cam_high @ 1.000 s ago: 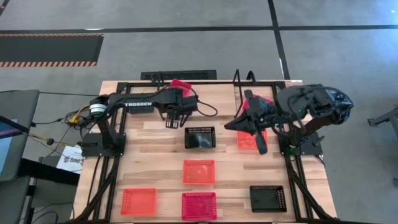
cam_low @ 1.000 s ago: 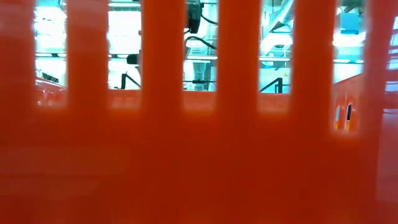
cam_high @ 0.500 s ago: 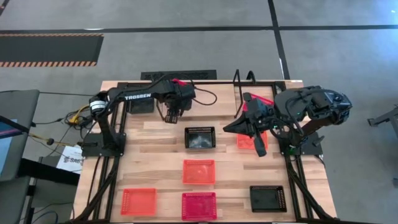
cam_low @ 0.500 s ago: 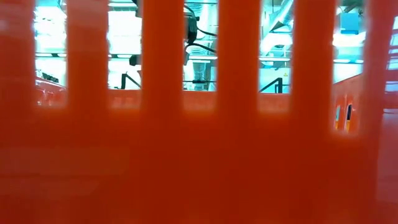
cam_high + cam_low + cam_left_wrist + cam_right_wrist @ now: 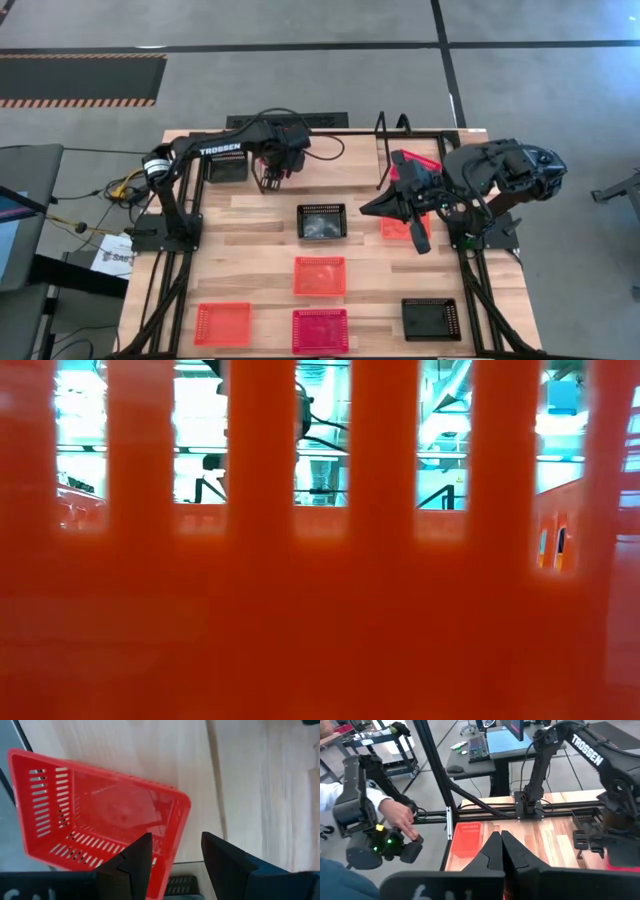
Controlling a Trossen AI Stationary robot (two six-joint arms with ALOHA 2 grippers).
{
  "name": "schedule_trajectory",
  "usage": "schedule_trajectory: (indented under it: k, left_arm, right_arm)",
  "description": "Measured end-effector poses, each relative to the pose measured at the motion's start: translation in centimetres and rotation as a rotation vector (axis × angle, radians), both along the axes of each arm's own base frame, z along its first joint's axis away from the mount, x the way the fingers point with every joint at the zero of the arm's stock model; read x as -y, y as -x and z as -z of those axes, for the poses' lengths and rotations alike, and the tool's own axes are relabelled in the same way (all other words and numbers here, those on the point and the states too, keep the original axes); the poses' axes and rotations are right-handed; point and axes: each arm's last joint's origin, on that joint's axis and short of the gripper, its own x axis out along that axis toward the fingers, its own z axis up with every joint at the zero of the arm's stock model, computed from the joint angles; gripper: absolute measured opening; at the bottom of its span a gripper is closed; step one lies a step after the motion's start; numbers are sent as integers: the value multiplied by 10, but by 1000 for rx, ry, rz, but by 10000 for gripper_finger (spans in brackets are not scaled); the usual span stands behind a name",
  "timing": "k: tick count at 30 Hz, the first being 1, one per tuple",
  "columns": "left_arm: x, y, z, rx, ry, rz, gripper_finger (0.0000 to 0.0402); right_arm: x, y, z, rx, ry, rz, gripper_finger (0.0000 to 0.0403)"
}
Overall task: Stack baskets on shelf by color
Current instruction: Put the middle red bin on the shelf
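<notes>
Our left fingers (image 5: 176, 838) are part open at one short end wall of the red basket, near a corner. The basket rests on the wooden surface, open side toward the wrist, its long axis slanting away to one side of the fingers. From above, the left gripper (image 5: 272, 182) points at the desk near the far edge, forearm folded back over it and hiding the basket. A second ago the arm reached farther right and the basket's red showed beyond it. Our right fingers (image 5: 501, 851) are clenched together, the arm stretched level above an orange basket (image 5: 405, 226), unmoved. The shelf's rods (image 5: 381, 128) stand behind it. A black basket (image 5: 321, 221) lies mid-desk.
</notes>
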Motion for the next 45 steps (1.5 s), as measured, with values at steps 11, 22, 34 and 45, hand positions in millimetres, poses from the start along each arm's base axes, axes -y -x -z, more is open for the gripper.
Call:
schedule_trajectory:
  k: [11, 22, 34, 45]
  left_arm:
    - [-5, -4, 14, -34, 34, 6, 160]
    - [-10, -12, 33, -105, -23, -18, 155]
    - [3, -15, 33, -7, 119, -298, 9]
    - [19, -23, 33, 7, 120, -260, 1]
  right_arm:
    - [0, 0, -1, 9, -3, 1, 1]
    - [0, -1, -4, 36, -15, 2, 1]
    - [0, -1, -4, 37, -13, 2, 1]
    - [0, -1, -4, 37, -12, 1, 2]
